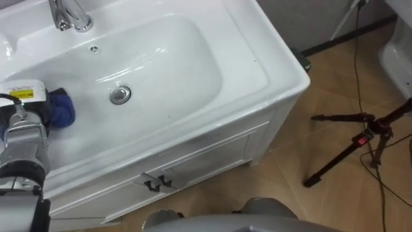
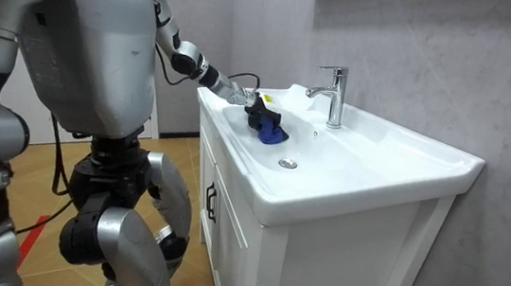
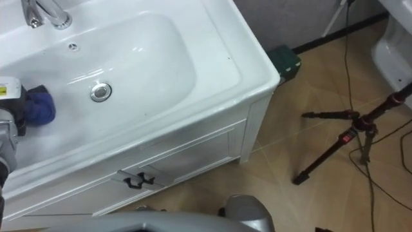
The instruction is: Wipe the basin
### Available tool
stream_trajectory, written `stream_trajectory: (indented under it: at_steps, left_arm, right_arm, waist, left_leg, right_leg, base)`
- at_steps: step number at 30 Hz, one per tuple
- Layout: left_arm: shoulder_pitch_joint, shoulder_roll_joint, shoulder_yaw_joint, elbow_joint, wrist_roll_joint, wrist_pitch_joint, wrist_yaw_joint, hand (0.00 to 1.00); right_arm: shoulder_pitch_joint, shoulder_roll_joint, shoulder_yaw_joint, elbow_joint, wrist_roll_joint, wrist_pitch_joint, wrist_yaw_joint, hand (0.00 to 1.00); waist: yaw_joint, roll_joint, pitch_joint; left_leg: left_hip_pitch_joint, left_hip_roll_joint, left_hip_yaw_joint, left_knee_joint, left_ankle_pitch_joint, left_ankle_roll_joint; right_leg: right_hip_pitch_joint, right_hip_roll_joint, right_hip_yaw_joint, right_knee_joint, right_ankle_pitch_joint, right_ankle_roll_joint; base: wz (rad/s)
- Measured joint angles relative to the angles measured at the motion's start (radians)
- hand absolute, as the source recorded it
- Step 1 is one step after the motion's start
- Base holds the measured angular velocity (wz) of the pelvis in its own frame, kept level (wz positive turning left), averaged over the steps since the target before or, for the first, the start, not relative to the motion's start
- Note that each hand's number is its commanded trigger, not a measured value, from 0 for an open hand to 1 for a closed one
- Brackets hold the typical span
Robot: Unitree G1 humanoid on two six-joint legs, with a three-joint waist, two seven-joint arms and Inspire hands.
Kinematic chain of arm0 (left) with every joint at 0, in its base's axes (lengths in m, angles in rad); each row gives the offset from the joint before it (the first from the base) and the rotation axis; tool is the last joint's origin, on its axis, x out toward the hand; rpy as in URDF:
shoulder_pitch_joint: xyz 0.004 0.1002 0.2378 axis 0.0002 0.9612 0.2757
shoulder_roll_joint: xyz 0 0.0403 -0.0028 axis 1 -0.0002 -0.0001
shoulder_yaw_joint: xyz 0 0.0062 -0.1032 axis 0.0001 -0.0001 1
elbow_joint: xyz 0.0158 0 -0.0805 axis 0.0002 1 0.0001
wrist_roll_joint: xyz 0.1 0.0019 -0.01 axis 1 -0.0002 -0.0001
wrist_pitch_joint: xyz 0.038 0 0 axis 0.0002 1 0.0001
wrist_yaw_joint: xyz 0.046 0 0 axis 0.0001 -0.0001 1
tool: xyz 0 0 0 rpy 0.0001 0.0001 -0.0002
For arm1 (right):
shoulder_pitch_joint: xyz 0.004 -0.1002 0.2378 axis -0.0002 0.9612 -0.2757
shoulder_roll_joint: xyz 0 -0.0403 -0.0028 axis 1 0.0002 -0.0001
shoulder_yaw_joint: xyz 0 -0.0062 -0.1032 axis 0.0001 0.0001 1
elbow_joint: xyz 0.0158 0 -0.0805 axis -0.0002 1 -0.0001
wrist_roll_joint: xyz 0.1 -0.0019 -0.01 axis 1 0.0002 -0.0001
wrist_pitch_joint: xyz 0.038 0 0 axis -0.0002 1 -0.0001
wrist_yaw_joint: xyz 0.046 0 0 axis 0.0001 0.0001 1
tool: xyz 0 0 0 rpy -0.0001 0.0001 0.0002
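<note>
Cloth: a blue cloth (image 1: 62, 109) lay on the left inner slope of the basin (image 1: 257, 61), touching the left hand (image 1: 26, 106) and poking out on its drain side.
Left hand: it rested on the cloth; whether it gripped or only pressed could not be told.
Drain: the drain (image 1: 120, 95) sat uncovered near the cloth, to its right.
Faucet: the faucet (image 1: 71, 14) stood on the back rim, apart from the hand.
Cabinet: the white cabinet (image 1: 193, 161) under the basin was closed, with dark handles (image 1: 158, 182).
Floor: a black tripod (image 1: 360, 135) stood well apart to the right.
</note>
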Motion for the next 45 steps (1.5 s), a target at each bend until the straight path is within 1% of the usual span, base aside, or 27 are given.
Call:
stream_trajectory:
  at_steps: [1,2,3,4,6,7,10,14,16,17,27,30,33,35,36,37,38,40,41,42,43,44,45]
  left_arm:
    - [0.0,0.0,0.0,-0.002,0.002,0.0,-0.009,1.0]
    - [0.001,0.0,0.0,-0.002,0.007,0.0,-0.014,1.0]
    - [0.002,0.0,0.0,-0.001,0.009,0.0,-0.028,1.0]
    - [0.005,0.0,0.0,0.0,0.009,0.002,-0.039,1.0]
    - [0.01,0.0,0.0,0.0,0.009,0.002,-0.047,1.0]
    - [0.011,0.0,0.0,0.0,0.009,0.002,-0.05,1.0]
    - [0.013,0.0,0.0,-0.004,0.009,0.002,-0.06,1.0]
    - [0.014,0.0,-0.001,-0.009,0.009,0.002,-0.061,1.0]
    - [0.018,0.0,-0.002,-0.016,0.009,0.002,-0.061,1.0]
    - [0.019,0.0,-0.002,-0.02,0.009,0.002,-0.062,1.0]
    - [0.027,0.0,-0.009,-0.04,0.008,0.002,-0.072,1.0]
    - [0.029,0.0,-0.009,-0.04,0.007,0.002,-0.072,1.0]
    - [0.041,0.0,-0.009,-0.064,0.009,0.002,-0.072,1.0]
    - [0.059,0.0,-0.009,-0.098,0.015,0.002,-0.073,1.0]
    - [0.074,0.0,-0.014,-0.123,0.042,0.002,-0.074,1.0]
    - [0.08,0.0,-0.027,-0.136,0.059,0.002,-0.077,1.0]
    - [0.08,0.0,-0.037,-0.139,0.071,0.002,-0.08,1.0]
    - [0.08,0.0,-0.083,-0.156,0.11,0.01,-0.096,1.0]
    - [0.08,0.0,-0.094,-0.163,0.109,0.012,-0.1,1.0]
    - [0.08,0.0,-0.123,-0.179,0.109,0.015,-0.111,1.0]
    - [0.08,-0.001,-0.153,-0.196,0.108,0.016,-0.119,1.0]
    - [0.08,-0.002,-0.166,-0.204,0.108,0.015,-0.122,1.0]
    - [0.079,-0.009,-0.187,-0.222,0.108,0.015,-0.135,1.0]
  right_arm:
    - [-0.001,-0.005,0.0,0.001,0.0,0.0,-0.001,0.0]
    - [-0.001,-0.006,-0.001,0.001,0.0,0.0,-0.002,0.0]
    - [-0.002,-0.009,-0.008,0.001,0.0,0.0,-0.003,0.0]
    - [-0.009,-0.011,-0.014,0.006,-0.001,0.0,-0.006,0.0]
    - [-0.019,-0.012,-0.019,0.013,-0.002,0.0,-0.01,0.0]
    - [-0.026,-0.015,-0.02,0.018,-0.002,0.0,-0.011,0.0]
    - [-0.048,-0.024,-0.02,0.035,-0.002,-0.004,-0.015,0.0]
    - [-0.067,-0.026,-0.02,0.052,-0.002,-0.007,-0.017,0.0]
    - [-0.067,-0.027,-0.02,0.052,-0.003,-0.01,-0.017,0.0]
    - [-0.074,-0.027,-0.02,0.052,-0.006,-0.011,-0.016,0.0]
    - [-0.08,-0.027,-0.02,0.055,0.007,-0.018,-0.012,0.0]
    - [-0.081,-0.026,-0.02,0.055,0.007,-0.023,-0.014,0.0]
    - [-0.08,-0.026,-0.02,0.057,0.01,-0.023,-0.024,0.0]
    - [-0.077,-0.027,-0.02,0.057,0.011,-0.023,-0.025,0.0]
    - [-0.076,-0.026,-0.02,0.058,0.01,-0.025,-0.022,0.0]
    - [-0.076,-0.027,-0.02,0.06,0.009,-0.028,-0.018,0.0]
    - [-0.077,-0.027,-0.02,0.062,0.009,-0.031,-0.015,0.0]
    - [-0.085,-0.027,-0.019,0.062,0.003,-0.038,-0.007,0.0]
    - [-0.088,-0.027,-0.019,0.062,0.004,-0.044,-0.005,0.0]
    - [-0.094,-0.027,-0.016,0.062,0.014,-0.053,0.0,0.0]
    - [-0.104,-0.024,-0.015,0.064,0.022,-0.057,0.004,0.0]
    - [-0.108,-0.024,-0.013,0.072,0.026,-0.062,0.006,0.0]
    - [-0.12,-0.024,-0.002,0.082,0.03,-0.068,0.012,0.0]
  waist:
    - [0.0,0.006,0.0021]
    - [0.0,0.007,0.0027]
    - [0.0,0.01,0.0018]
    - [0.0,0.015,0.001]
    - [-0.001,0.018,-0.0003]
    - [-0.001,0.018,0.0001]
    - [-0.002,0.02,0.0001]
    - [-0.003,0.02,-0.0001]
    - [-0.005,0.02,-0.0002]
    - [-0.005,0.02,-0.0002]
    - [-0.004,0.023,0.0001]
    - [-0.006,0.02,0.0019]
    - [-0.005,0.016,0.0028]
    - [-0.004,0.015,0.0026]
    - [-0.007,0.015,0.0025]
    - [-0.006,0.014,0.0027]
    - [-0.006,0.014,0.0026]
    - [-0.009,0.018,0.0029]
    - [-0.014,0.019,0.0034]
    - [-0.026,0.017,0.0053]
    - [-0.031,0.016,0.0064]
    - [-0.032,0.014,0.0078]
    - [-0.035,0.011,0.0102]
  left_leg:
    - [0.008,-0.004,-0.002,-0.011,0.001,-0.001]
    - [0.014,-0.008,-0.003,-0.02,0.003,-0.005]
    - [0.022,-0.015,-0.007,-0.031,0.008,-0.012]
    - [0.027,-0.018,-0.007,-0.037,0.008,-0.012]
    - [0.035,-0.024,-0.013,-0.049,0.009,-0.015]
    - [0.04,-0.029,-0.026,-0.054,0.011,-0.017]
    - [0.048,-0.033,-0.033,-0.063,0.012,-0.02]
    - [0.048,-0.036,-0.039,-0.066,0.013,-0.021]
    - [0.05,-0.046,-0.058,-0.079,0.015,-0.024]
    - [0.05,-0.05,-0.059,-0.085,0.017,-0.026]
    - [0.052,-0.051,-0.061,-0.087,0.017,-0.026]
    - [0.06,-0.053,-0.059,-0.088,0.017,-0.026]
    - [0.064,-0.058,-0.063,-0.091,0.017,-0.026]
    - [0.062,-0.06,-0.068,-0.091,0.017,-0.026]
    - [0.059,-0.063,-0.077,-0.091,0.017,-0.026]
    - [0.058,-0.064,-0.077,-0.091,0.017,-0.026]
    - [0.058,-0.065,-0.077,-0.091,0.017,-0.026]
    - [0.059,-0.068,-0.078,-0.098,0.017,-0.026]
    - [0.06,-0.069,-0.078,-0.102,0.017,-0.026]
    - [0.068,-0.076,-0.079,-0.12,0.018,-0.026]
    - [0.071,-0.084,-0.082,-0.133,0.025,-0.025]
    - [0.073,-0.088,-0.082,-0.138,0.028,-0.024]
    - [0.078,-0.094,-0.081,-0.149,0.033,-0.023]
  right_leg:
    - [0.005,-0.002,-0.003,0.0,0.0,0.0]
    - [0.008,-0.004,-0.004,0.0,0.0,0.0]
    - [0.011,-0.007,-0.004,-0.001,-0.001,0.0]
    - [0.014,-0.008,-0.005,-0.001,-0.002,0.0]
    - [0.019,-0.009,-0.006,-0.001,-0.004,0.0]
    - [0.024,-0.01,-0.007,-0.001,-0.004,-0.001]
    - [0.027,-0.012,-0.011,-0.002,-0.006,0.0]
    - [0.028,-0.013,-0.015,-0.003,-0.007,0.0]
    - [0.028,-0.017,-0.02,-0.002,-0.007,0.0]
    - [0.029,-0.021,-0.023,-0.001,-0.007,0.001]
    - [0.036,-0.023,-0.03,-0.002,-0.008,0.003]
    - [0.043,-0.026,-0.031,-0.001,-0.012,0.004]
    - [0.041,-0.028,-0.029,-0.001,-0.017,0.007]
    - [0.042,-0.029,-0.031,-0.003,-0.018,0.009]
    - [0.043,-0.03,-0.035,-0.005,-0.018,0.009]
    - [0.043,-0.032,-0.037,-0.004,-0.018,0.009]
    - [0.043,-0.033,-0.038,-0.004,-0.018,0.01]
    - [0.044,-0.037,-0.043,-0.004,-0.018,0.01]
    - [0.044,-0.038,-0.045,-0.005,-0.018,0.01]
    - [0.046,-0.042,-0.049,-0.005,-0.019,0.012]
    - [0.046,-0.048,-0.055,-0.004,-0.02,0.014]
    - [0.046,-0.051,-0.056,-0.004,-0.02,0.014]
    - [0.046,-0.055,-0.055,-0.004,-0.02,0.015]
  base:
    - [0.09]
    - [0.07]
    - [0.0]
    - [0.0]
    - [0.02]
    - [0.05]
    - [0.04]
    - [0.04]
    - [0.06]
    - [0.06]
    - [0.02]
    - [0.0]
    - [0.02]
    - [0.07]
    - [0.1]
    - [0.1]
    - [0.05]
    - [0.05]
    - [0.1]
    - [0.16]
    - [0.14]
    - [0.09]
    - [0.03]
